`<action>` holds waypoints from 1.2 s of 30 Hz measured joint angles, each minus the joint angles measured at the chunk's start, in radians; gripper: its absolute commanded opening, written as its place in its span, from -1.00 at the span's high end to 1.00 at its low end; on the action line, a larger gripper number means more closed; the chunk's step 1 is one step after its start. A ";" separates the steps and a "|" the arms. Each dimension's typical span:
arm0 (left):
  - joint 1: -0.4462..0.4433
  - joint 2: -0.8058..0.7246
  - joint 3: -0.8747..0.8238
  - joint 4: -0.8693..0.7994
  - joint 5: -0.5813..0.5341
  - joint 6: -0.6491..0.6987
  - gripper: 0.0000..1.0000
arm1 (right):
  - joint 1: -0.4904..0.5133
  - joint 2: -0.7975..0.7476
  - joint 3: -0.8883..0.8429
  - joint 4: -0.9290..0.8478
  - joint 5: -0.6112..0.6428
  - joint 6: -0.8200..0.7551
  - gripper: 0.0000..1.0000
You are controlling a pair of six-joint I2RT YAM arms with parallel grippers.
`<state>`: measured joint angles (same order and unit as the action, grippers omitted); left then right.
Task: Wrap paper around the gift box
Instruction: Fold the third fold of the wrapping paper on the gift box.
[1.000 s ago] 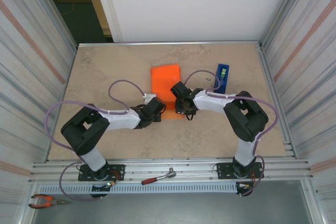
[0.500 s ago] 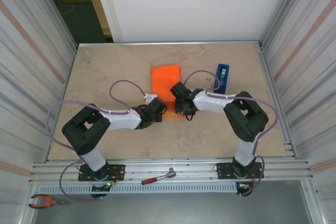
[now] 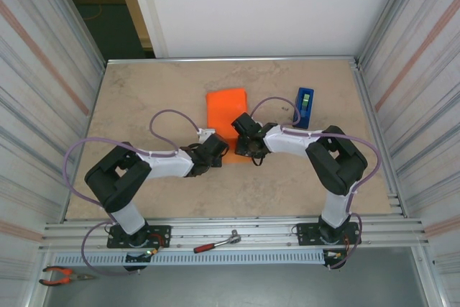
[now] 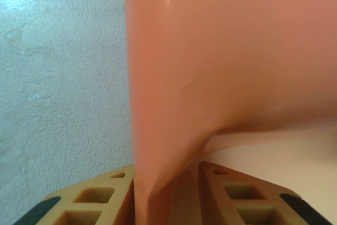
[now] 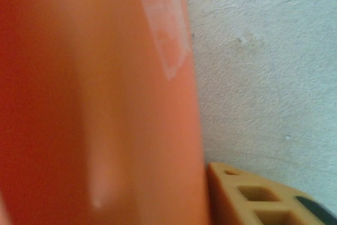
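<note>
**Top external view.** The paper (image 3: 226,109) lies on the bench (image 3: 144,98) as an orange parcel, its long side running away from the arms. By judgement, the gift box sits inside that skin. Both tools meet at the parcel's near end, with the end flap between them. The left tool (image 3: 217,152) is at the near left corner and the right tool (image 3: 246,150) at the near right corner. The likely purpose is one tool on each side, so the end fold cannot spring open while it is worked. A blue tape dispenser (image 3: 305,106) stands beyond and to the right of the right tool, apart from the parcel.

**Left wrist view.** A fold of the paper (image 4: 221,51) runs down from ahead of the left tool (image 4: 166,197) into the gap between its tan fingers (image 4: 89,204). Finding: this tool is pinching the paper edge. The sheet rises smooth from the pinch, so the hold appears meant to keep the flap drawn tight. Bare bench (image 4: 58,77) lies to the tool's left.

**Right wrist view.** The paper (image 5: 79,104) stands close against the tool's left side. It carries a strip of clear tape (image 5: 166,35) just ahead, judged to be fixing a seam. One finger (image 5: 253,198) shows at the right, with the bench (image 5: 263,51) beyond it. Its partner is hidden by the sheet. Finding: I cannot tell whether this tool is spread or pinching.
</note>
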<state>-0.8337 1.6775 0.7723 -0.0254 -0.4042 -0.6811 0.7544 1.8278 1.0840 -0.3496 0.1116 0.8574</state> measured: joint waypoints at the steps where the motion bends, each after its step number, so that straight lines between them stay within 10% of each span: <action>1: 0.000 0.000 0.000 0.000 0.000 0.000 0.33 | 0.000 -0.002 -0.005 -0.008 0.010 0.004 0.97; 4: 0.000 0.000 0.000 0.000 0.000 0.000 0.34 | -0.007 -0.010 -0.017 -0.014 0.021 0.018 0.86; 6: 0.000 0.000 0.000 -0.001 -0.001 0.000 0.34 | -0.004 -0.010 -0.019 -0.013 0.021 0.029 0.09; 7: 0.000 0.000 0.000 -0.001 -0.001 0.000 0.34 | -0.002 -0.011 -0.021 -0.002 0.014 0.028 0.05; 13: 0.000 0.000 0.000 -0.002 -0.001 -0.003 0.34 | 0.014 -0.019 -0.035 -0.002 0.033 0.029 1.00; 26: 0.018 -0.111 -0.020 -0.029 0.054 -0.019 -0.06 | 0.010 -0.026 -0.043 0.002 0.027 0.045 1.00; 36: 0.060 -0.084 -0.032 0.009 0.108 -0.045 0.38 | 0.010 -0.026 -0.043 0.003 0.027 0.045 1.00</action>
<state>-0.7734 1.5932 0.7403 -0.0162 -0.2966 -0.7258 0.7643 1.8019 1.0412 -0.3470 0.1387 0.9020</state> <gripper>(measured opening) 0.401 0.043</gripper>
